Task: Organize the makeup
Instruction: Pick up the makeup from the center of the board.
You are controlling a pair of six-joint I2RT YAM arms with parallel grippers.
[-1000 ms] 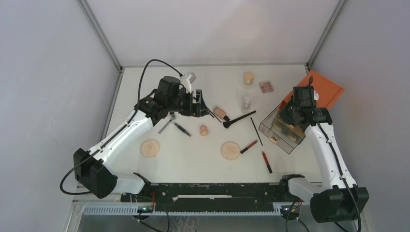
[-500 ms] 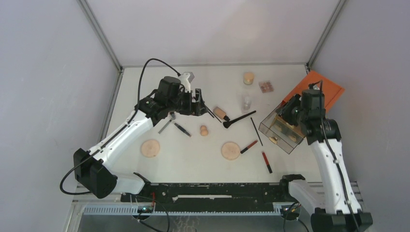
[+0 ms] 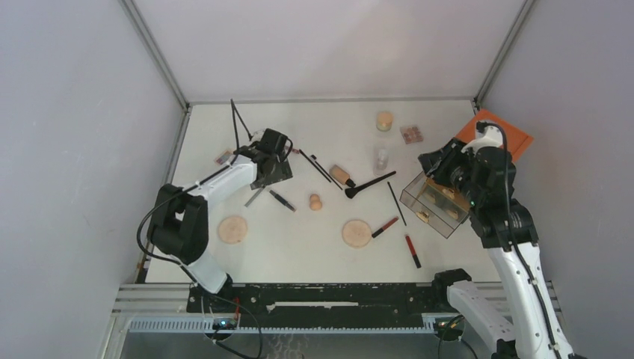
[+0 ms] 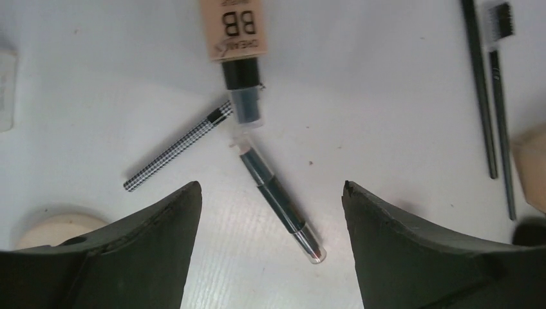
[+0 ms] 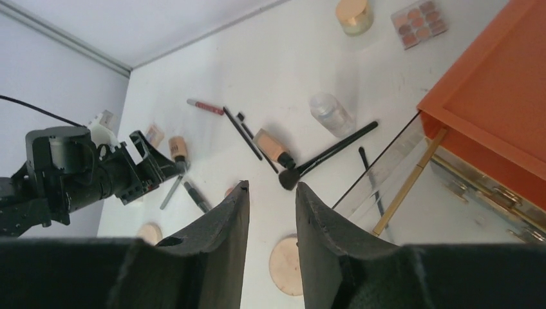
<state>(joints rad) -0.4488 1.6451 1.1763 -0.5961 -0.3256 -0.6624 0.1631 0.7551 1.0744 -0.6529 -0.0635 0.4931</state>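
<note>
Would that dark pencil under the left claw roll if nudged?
Probably: the dark pencil looks round and smooth, lying flat on the table, so a sideways nudge may roll it. Being thin, it is likely light and stiff.

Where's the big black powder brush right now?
In the overhead view the black powder brush lies right of centre, its head beside the peach bottle and its handle angled toward the clear drawer box.

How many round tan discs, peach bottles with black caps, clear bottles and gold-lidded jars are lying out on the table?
Round tan discs: 2
Peach bottles with black caps: 2
Clear bottle: 1
Gold-lidded jar: 1
Total: 6
</note>
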